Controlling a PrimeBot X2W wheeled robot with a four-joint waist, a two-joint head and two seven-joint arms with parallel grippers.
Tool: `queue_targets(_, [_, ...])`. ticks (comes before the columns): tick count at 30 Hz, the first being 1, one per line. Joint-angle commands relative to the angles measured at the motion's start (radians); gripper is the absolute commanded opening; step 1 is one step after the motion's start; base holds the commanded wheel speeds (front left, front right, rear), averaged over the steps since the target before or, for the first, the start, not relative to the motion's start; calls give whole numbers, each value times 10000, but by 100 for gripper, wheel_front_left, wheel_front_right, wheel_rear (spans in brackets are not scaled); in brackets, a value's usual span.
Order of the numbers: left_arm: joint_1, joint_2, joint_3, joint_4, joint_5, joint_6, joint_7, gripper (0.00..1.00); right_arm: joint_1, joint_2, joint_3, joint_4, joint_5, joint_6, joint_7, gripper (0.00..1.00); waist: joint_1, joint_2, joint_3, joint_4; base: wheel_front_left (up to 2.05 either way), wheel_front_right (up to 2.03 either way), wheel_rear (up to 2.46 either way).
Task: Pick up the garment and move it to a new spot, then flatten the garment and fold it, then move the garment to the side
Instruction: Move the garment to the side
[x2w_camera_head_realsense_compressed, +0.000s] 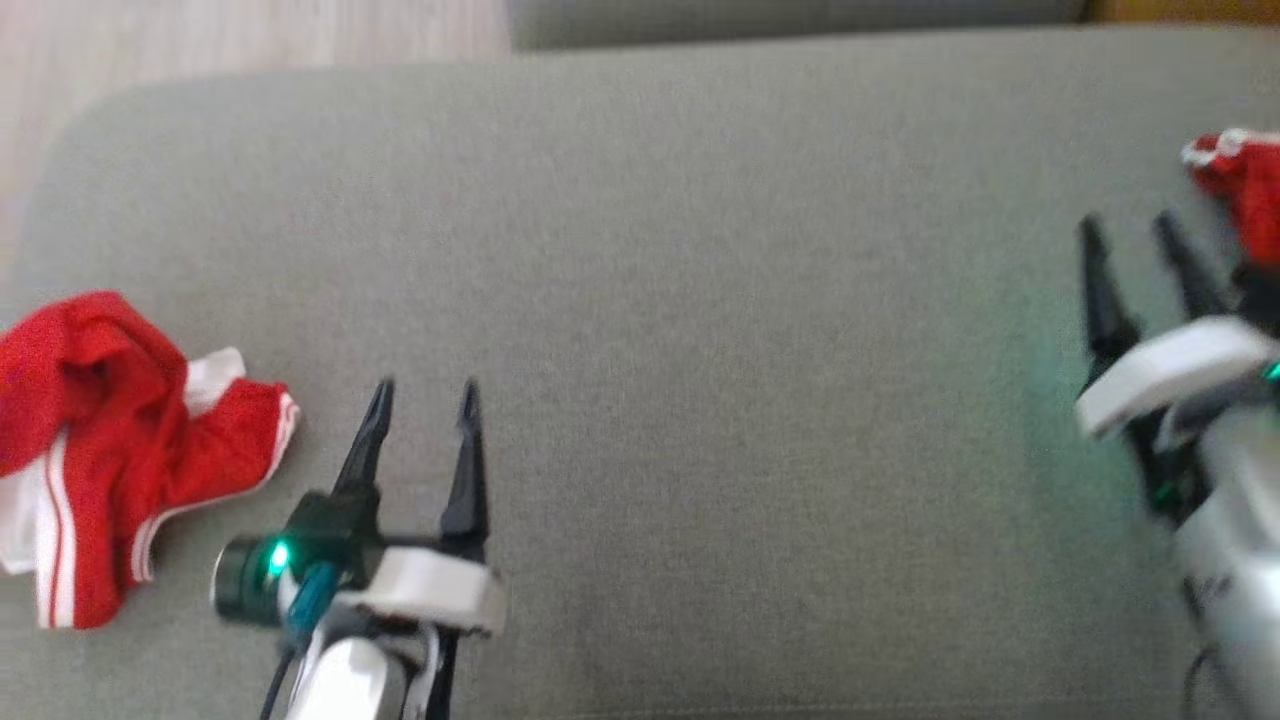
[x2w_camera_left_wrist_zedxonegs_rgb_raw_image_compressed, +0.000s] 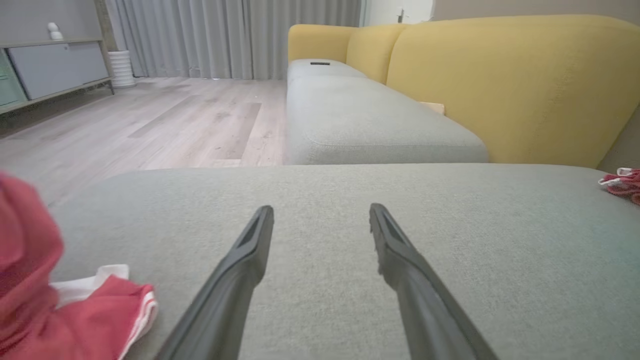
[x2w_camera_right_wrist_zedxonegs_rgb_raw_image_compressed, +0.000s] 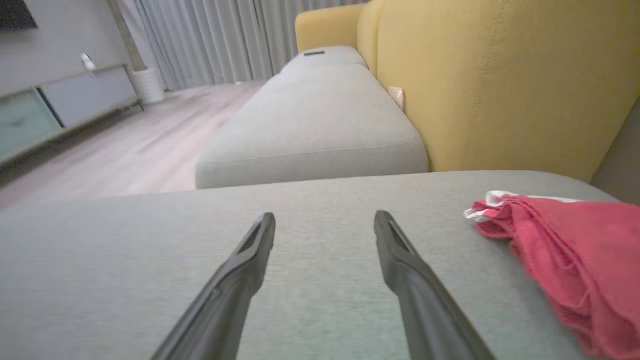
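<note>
The red garment with white trim lies crumpled in a heap at the left end of the grey cushion, bunched and plainly not flattened or folded. The left pincer hovers just beside it, to its right, released and grasping nothing; the left wrist view shows its fingers spread over bare fabric with the red cloth off to one side. The right pincer is well apart at the far right, also released and empty, near a second red piece that lies on the cushion. The head view is blurred there, so I cannot tell whether that piece is folded or merely heaped. Judging by the heap on the left, the task looks to be at its start for this garment: the pick-up, the move, the flattening, the fold and the move aside are all left to do.
</note>
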Motion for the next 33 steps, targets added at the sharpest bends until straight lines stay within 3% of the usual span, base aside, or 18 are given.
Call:
queue_targets(1, [162,67,503,-208,-36,-76,-53,100,652,160,-168,-780,-120,73,-117,100,1,0,-991,60,0,0,0])
queue_targets(7, [1294,62,1096,-281,22,-163,-53,100,3302,1430,-1183,-3490,-1374,73,-119,100,1,0,-1784,-22,0,0,0])
queue_targets(11, [1784,49,1258,-568,313,-276,-53,100,4637,1925,-1139,-4990,-1985,73,-119,100,1,0,-2049,-51,0,0,0])
queue_targets(22, [2796,-8,1488,-1197,726,-458,-53,100,6720,2617,-1710,-6045,-3337,73,-119,100,1,0,-2601,-35,0,0,0])
queue_targets(33, [3074,-26,1438,-985,1045,-631,-53,100,7008,2870,-1979,-5995,-3487,73,-120,100,1,0,-2798,-15,0,0,0])
